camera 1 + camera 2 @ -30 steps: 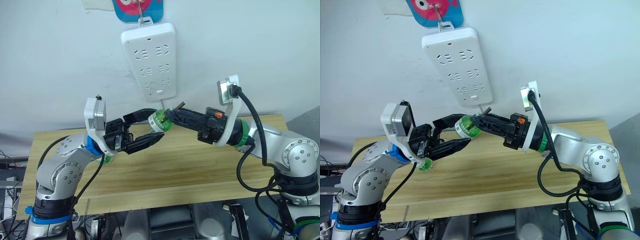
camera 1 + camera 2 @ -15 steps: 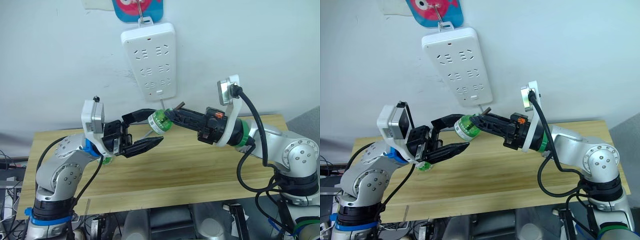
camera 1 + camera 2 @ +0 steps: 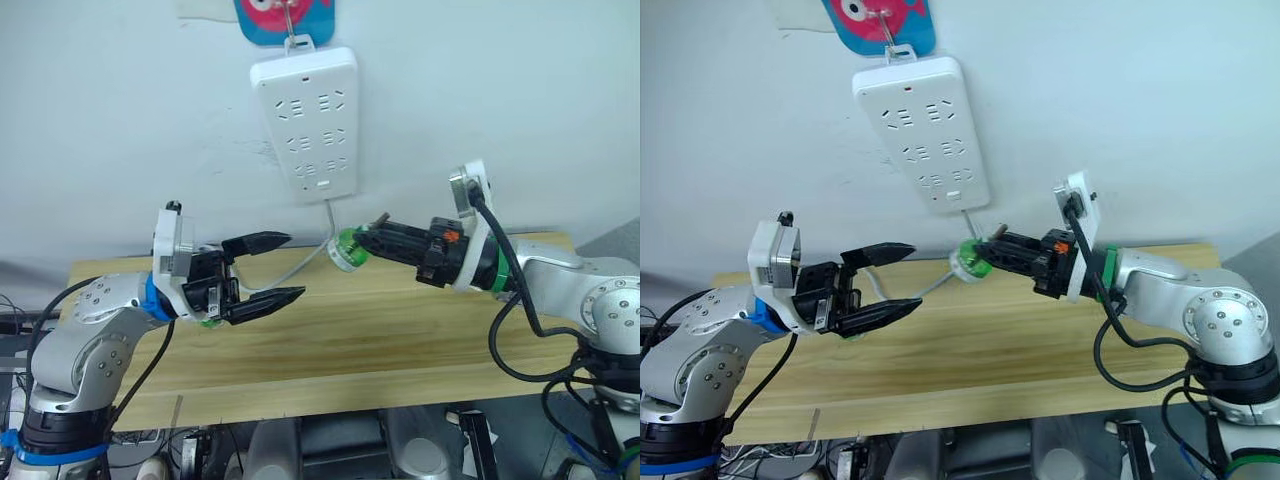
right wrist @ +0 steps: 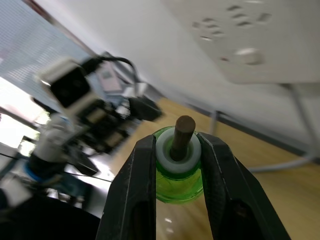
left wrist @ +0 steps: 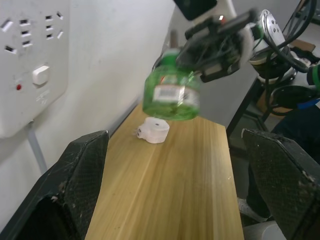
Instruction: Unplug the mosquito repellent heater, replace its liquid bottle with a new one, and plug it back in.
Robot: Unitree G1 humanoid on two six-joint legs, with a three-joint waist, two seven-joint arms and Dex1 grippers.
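My right gripper [image 3: 364,240] is shut on a green liquid bottle [image 3: 346,249] and holds it in the air above the back of the wooden table [image 3: 400,340]. In the right wrist view the fingers [image 4: 144,170] clamp the bottle's white neck, and its brown wick [image 4: 181,131] sticks out between them. My left gripper [image 3: 281,268] hangs open and empty to the left of the bottle, a clear gap away. The mosquito repellent heater [image 5: 154,131], small and white, lies on the table by the wall, below the held bottle.
A white multi-socket power strip [image 3: 305,125] hangs on the wall above the table's back edge; its cord [image 3: 300,262] droops to the table between the grippers. A small green object [image 3: 210,321] sits partly hidden under my left gripper.
My left gripper has drawn back to the left, away from the bottle its open fingers flanked. The right gripper has carried the bottle right and slightly down.
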